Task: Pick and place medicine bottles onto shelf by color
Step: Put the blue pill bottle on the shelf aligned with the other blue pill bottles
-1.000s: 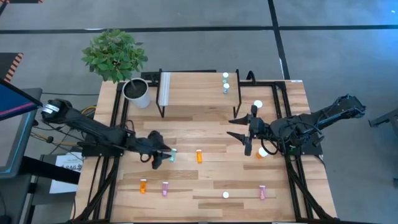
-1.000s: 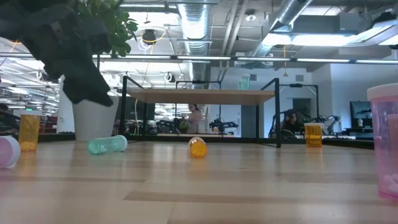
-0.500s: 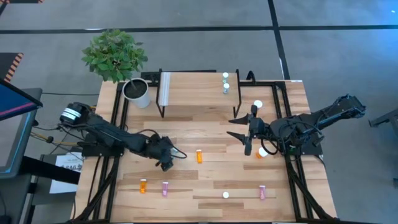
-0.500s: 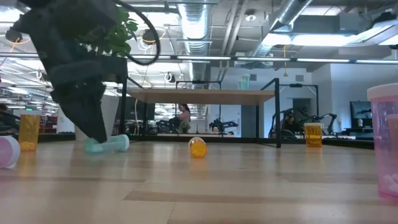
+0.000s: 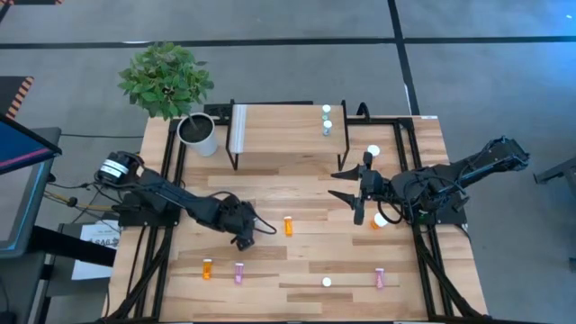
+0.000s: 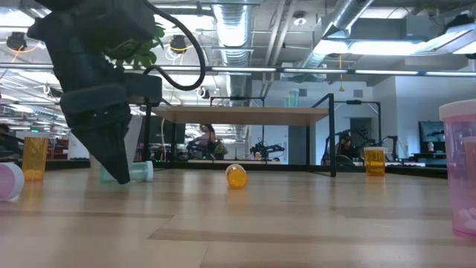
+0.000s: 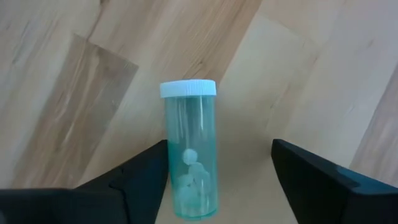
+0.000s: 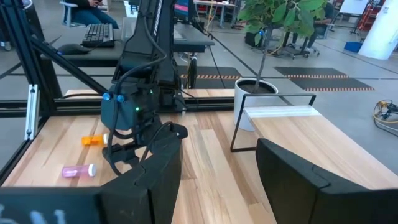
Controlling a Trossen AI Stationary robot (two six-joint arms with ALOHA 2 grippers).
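Observation:
A teal-green bottle [image 7: 189, 149] with a white cap lies on its side on the table, left of centre. My left gripper [image 7: 219, 146] is open and low over it, one finger on each side; it also shows in the high view [image 5: 250, 232] and the low view [image 6: 115, 167]. My right gripper [image 5: 340, 184] is open and empty at the right. Two teal bottles [image 5: 327, 119] stand on the shelf [image 5: 279, 130]. An orange bottle [image 5: 288, 225] lies at centre. My left gripper comes from above, its fingers pointing down along the lying teal bottle's two long sides. One finger [image 7: 152, 168] stands right against the bottle's side [image 7: 171, 168]; I cannot tell whether it touches. The bottle lies flat on the table.
A white plant pot [image 5: 198, 135] stands left of the shelf. Small orange [image 5: 207, 268] and pink [image 5: 238, 272] bottles lie near the front left, another pink one [image 5: 380, 279] and a white-capped one [image 5: 327, 282] front right. Two large orange bottles [image 5: 380, 219] stand by my right arm.
My left gripper has gone down to the table, and now stands over the teal bottle with a finger on each side. The right arm has kept still.

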